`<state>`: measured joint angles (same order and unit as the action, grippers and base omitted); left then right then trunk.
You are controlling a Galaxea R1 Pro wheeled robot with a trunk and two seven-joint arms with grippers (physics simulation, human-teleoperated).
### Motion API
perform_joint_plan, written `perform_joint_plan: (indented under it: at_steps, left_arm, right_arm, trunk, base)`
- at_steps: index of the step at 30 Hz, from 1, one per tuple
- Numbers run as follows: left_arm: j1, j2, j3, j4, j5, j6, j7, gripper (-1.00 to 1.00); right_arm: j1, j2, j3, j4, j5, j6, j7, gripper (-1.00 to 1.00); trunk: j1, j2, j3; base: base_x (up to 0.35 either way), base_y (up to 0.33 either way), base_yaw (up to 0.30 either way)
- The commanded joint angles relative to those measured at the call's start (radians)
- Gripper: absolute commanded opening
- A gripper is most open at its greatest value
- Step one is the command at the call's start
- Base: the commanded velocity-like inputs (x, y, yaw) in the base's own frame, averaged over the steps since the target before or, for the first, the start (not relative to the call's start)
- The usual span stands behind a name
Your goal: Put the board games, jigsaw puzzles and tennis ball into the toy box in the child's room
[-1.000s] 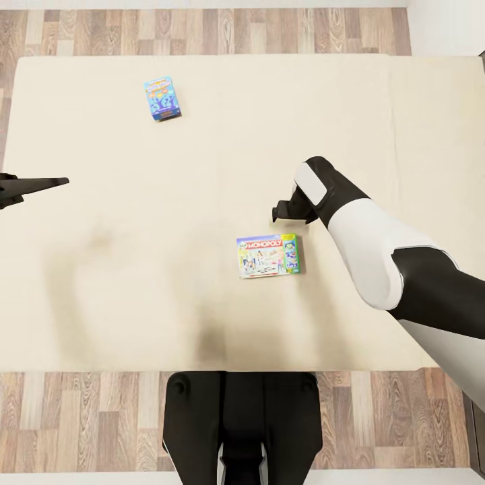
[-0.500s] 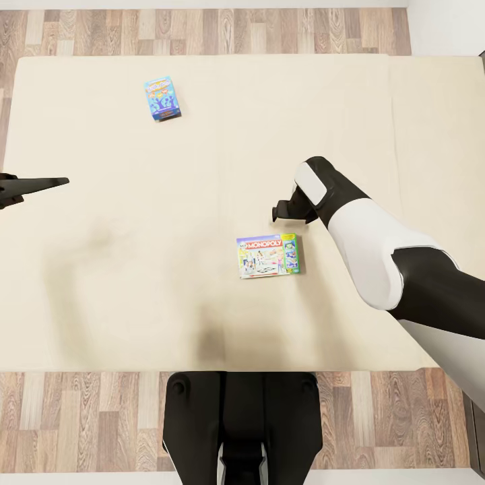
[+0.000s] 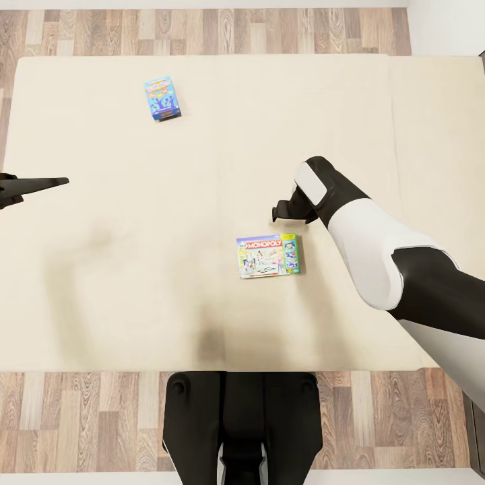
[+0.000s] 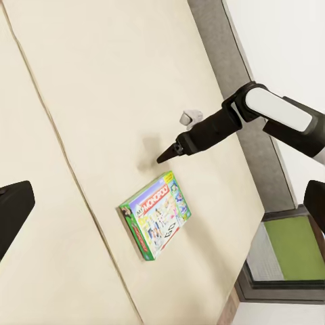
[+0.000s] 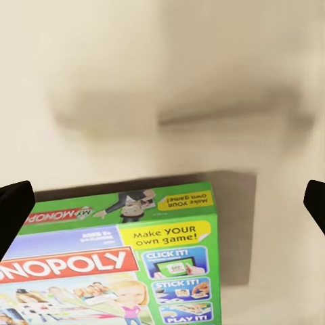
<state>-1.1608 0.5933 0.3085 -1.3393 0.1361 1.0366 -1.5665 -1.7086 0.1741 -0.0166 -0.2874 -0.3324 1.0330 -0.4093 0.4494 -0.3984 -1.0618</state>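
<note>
Head view gives us a wide cream mattress [image 3: 135, 202], smooth and matte with a faint seam, bordered by wood-plank floor [image 3: 81, 417] near and far. Our right gripper [image 3: 277, 214], black with pointed fingers on a glossy white-and-black arm, hovers just beyond the Monopoly box [image 3: 268, 255], not touching it; in the right wrist view its two dark fingertips [image 5: 15, 206] sit at opposite edges with the box's green edge [image 5: 122, 250] between and ahead of them, so the jaws are spread wide and hold nothing. That box is a flat printed rectangle, white-faced with a red title band and green side panel, lying flat on the bed. Well off from the right gripper, toward the far left of the mattress, lies a small teal-blue game box [image 3: 162, 98]. Our left gripper [image 3: 40, 183] hangs over the bed's left side; we cannot tell whether it is spread or closed.
</note>
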Motion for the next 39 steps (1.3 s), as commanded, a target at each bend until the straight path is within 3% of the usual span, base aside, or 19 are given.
perform_joint_plan:
  at_steps: [1,39]
  left_arm:
    - [0.000,0.000,-0.001,0.000,-0.001,0.011,-0.004,1.00]
    - [0.000,0.000,0.000,0.000,-0.001,0.011,-0.004,1.00]
  right_arm:
    - [0.000,0.000,-0.002,-0.001,-0.010,0.002,-0.010,1.00]
    - [0.021,0.000,-0.002,0.001,-0.011,0.009,-0.010,1.00]
  trunk:
    - [0.001,-0.002,-0.001]
    - [0.001,-0.002,-0.001]
  base:
    - [0.000,0.000,0.000]
    - [0.000,0.000,0.000]
